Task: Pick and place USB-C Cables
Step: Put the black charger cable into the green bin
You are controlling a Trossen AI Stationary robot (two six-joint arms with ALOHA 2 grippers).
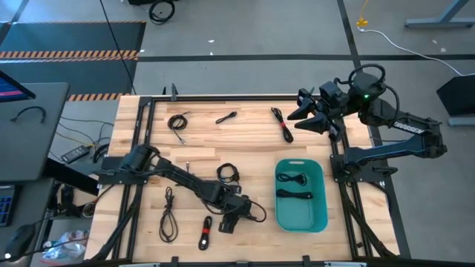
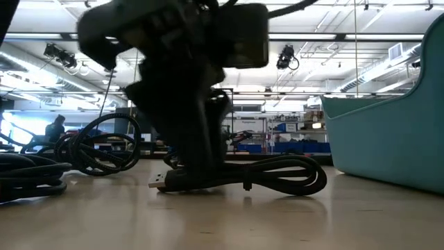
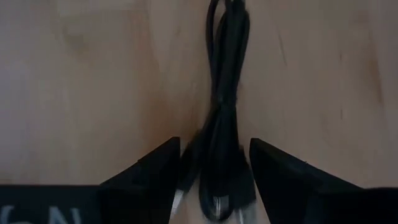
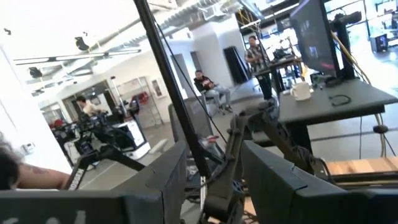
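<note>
Left end effector [image 1: 229,220] sits low on the wooden surface [image 1: 245,141], fingers [image 3: 149,180] spread on either side of a black USB-C cable bundle [image 3: 224,124] — not clamped on it; two more cables [image 1: 295,194] lie in the teal tub [image 1: 324,200] — right end effector [image 1: 315,119] waits open, raised at the far edge

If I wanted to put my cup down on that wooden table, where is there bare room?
The widest bare wood lies mid-table, between the back cables and the left tool. The far left back corner past the coil is free too. The front left is crowded: cables, the red-banded one, the arm. The tub fills the front right, and the right tool hangs over the back right.
</note>
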